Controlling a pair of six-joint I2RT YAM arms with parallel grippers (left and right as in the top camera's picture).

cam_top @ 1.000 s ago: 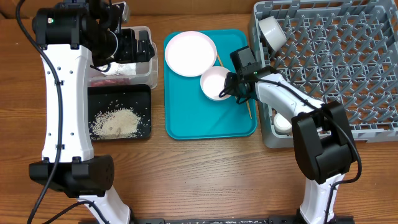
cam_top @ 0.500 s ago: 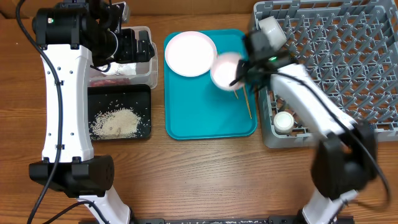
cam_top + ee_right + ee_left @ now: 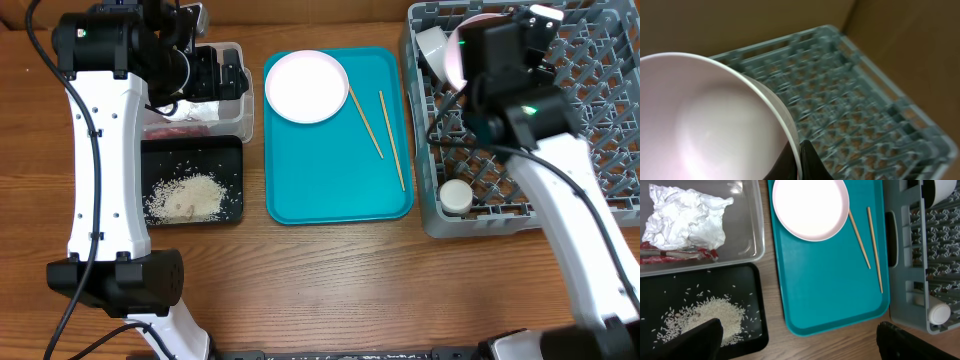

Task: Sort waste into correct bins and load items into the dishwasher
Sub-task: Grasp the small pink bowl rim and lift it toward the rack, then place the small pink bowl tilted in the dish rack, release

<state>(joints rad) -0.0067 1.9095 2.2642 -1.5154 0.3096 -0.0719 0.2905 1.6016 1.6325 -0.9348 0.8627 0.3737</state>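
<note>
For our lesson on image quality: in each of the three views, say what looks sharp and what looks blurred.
Overhead: mostly crisp, the chopsticks sharp-edged on the teal tray. Left wrist: plate and tissue sharp, the fingers at the bottom corners soft. Right wrist: the bowl rim fairly clear, the grey rack behind it smeared.

The right end effector (image 3: 799, 157) has swung the white bowl (image 3: 456, 55), pinched by its rim, off the teal tray (image 3: 335, 170) and up over the far left corner of the dish rack (image 3: 600, 150), close beside a white cup (image 3: 430, 42). With the arm gone from the tray, both chopsticks (image 3: 392, 140) now lie in plain sight.
</note>
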